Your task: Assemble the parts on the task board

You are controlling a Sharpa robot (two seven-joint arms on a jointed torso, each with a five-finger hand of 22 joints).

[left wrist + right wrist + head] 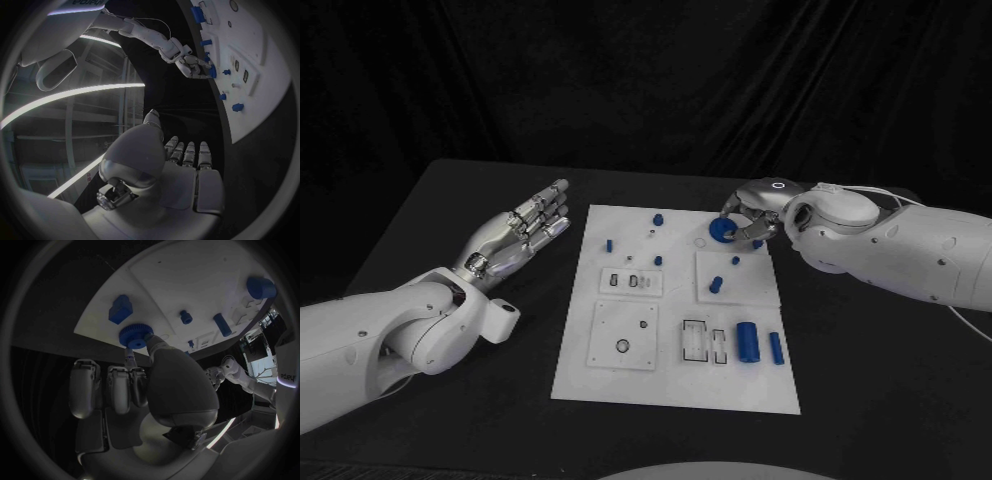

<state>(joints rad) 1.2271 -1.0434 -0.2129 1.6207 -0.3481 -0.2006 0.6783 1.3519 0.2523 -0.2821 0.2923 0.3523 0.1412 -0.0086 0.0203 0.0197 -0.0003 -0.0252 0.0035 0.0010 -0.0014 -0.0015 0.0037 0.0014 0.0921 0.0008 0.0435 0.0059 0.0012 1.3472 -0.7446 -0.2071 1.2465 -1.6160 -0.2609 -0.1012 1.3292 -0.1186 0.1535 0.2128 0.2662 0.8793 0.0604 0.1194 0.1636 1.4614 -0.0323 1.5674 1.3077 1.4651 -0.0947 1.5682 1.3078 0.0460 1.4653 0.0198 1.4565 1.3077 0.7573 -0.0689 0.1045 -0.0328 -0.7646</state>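
Note:
The white task board (675, 385) lies in the middle of the black table. At its far right corner my right hand (750, 213) pinches a round blue toothed part (720, 231) between thumb and a finger, just above the board. The right wrist view shows this toothed part (135, 335) at the fingertips of the right hand (144, 390), beside a blue block (120, 309) near the board's edge. My left hand (525, 228) hovers flat and empty, fingers apart, off the board's left side; in its own wrist view the left hand (172, 165) holds nothing.
Two blue cylinders (747, 340) (776, 347) lie on the board's right side. Small blue pegs (659, 217) (607, 243) (715, 284) stand on the far half. Raised white plates with slots (627, 335) sit in the near half. Black table (877, 380) surrounds the board.

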